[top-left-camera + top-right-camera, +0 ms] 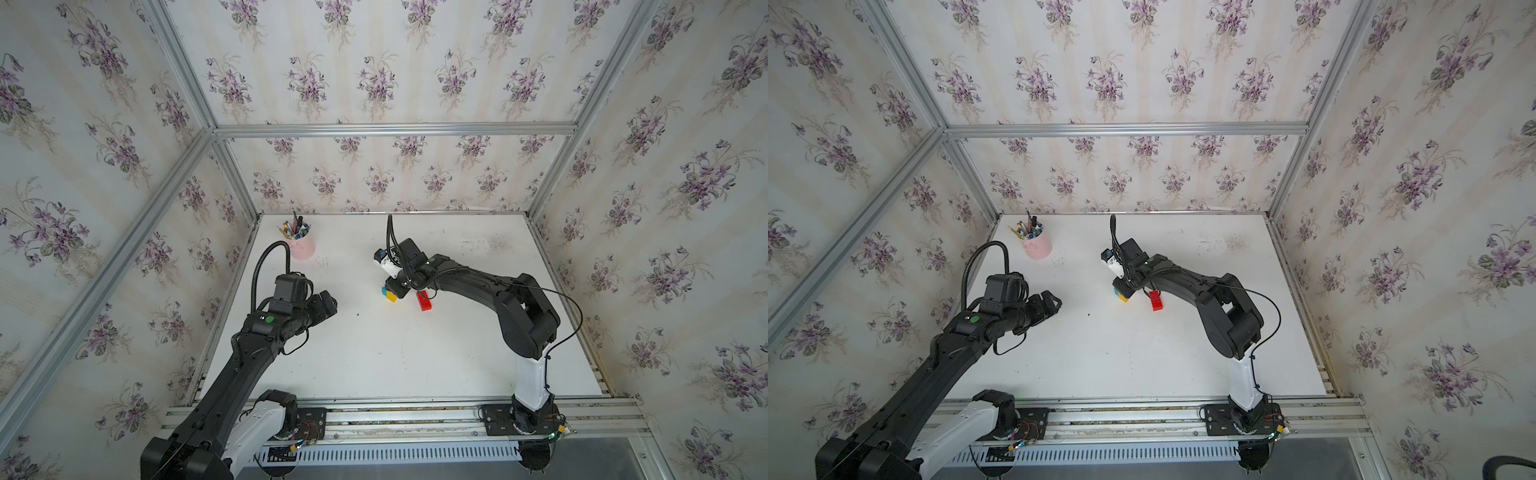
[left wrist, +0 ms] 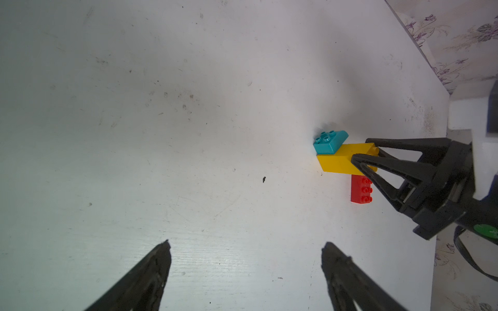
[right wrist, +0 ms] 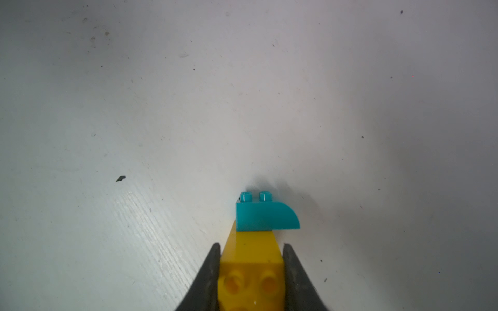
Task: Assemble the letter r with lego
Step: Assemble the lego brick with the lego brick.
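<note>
Assembly is standing part-built: the right fingers (image 3: 207, 272) are clamping the yellow bar (image 3: 252, 285) by its two flanks at the studded end, set narrow, with that end facing back toward the wrist. The teal brick (image 3: 265, 218) is sitting pressed onto the bar's far end, its curved side jutting sideways and its studs pointing away from the fingers. The bar's long axis is running straight out along the line of the fingers, low at the desk (image 1: 395, 357); whether it is resting there or hanging just clear cannot be told. The red brick (image 2: 359, 189) is lying loose on the desk just beside the gripped end, on the side toward the right arm's base, its long axis lying crosswise to the bar and its studs facing up. In both top views red and yellow are showing slightly apart, so they are judged not joined. The left fingers (image 2: 151, 272) are hanging wide apart and holding nothing, above bare desk well apart from the bricks and pointing toward them; the right arm is by far the nearer. Judgement: the red brick is the remaining piece, and mating it is depending on bringing it into line with the bar's studded end, which the right fingers are flanking. A pink pen cup (image 1: 302, 248) is standing clear at the far left.
</note>
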Available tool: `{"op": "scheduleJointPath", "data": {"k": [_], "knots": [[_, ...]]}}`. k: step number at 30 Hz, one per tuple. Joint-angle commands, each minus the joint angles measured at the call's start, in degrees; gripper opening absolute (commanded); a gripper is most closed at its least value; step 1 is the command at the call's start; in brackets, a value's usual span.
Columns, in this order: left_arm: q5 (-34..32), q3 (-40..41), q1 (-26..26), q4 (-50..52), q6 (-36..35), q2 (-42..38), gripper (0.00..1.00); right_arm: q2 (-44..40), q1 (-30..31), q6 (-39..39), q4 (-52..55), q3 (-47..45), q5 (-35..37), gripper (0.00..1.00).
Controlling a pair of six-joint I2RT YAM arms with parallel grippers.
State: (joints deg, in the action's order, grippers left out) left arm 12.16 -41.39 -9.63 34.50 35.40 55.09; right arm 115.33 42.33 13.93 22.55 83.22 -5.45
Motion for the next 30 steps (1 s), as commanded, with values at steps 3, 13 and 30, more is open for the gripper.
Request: {"op": "scheduleJointPath", "data": {"k": [3,13,30], "knots": [[-0.3,0.5,0.1,-0.2,0.2,-0.4,0.9,3.4,0.7,1.3,13.6,-0.6,1.4,0.2],[-0.5,0.4,0.0,0.0,0.2,-0.9,0.9,-1.1,0.7,0.3,9.6,-0.9,-0.3,0.63],[-0.7,-1.1,0.0,-1.6,-0.6,-2.4,0.91,-36.8,-3.4,-9.2,-15.8,-22.5,2.7,0.8]]}}
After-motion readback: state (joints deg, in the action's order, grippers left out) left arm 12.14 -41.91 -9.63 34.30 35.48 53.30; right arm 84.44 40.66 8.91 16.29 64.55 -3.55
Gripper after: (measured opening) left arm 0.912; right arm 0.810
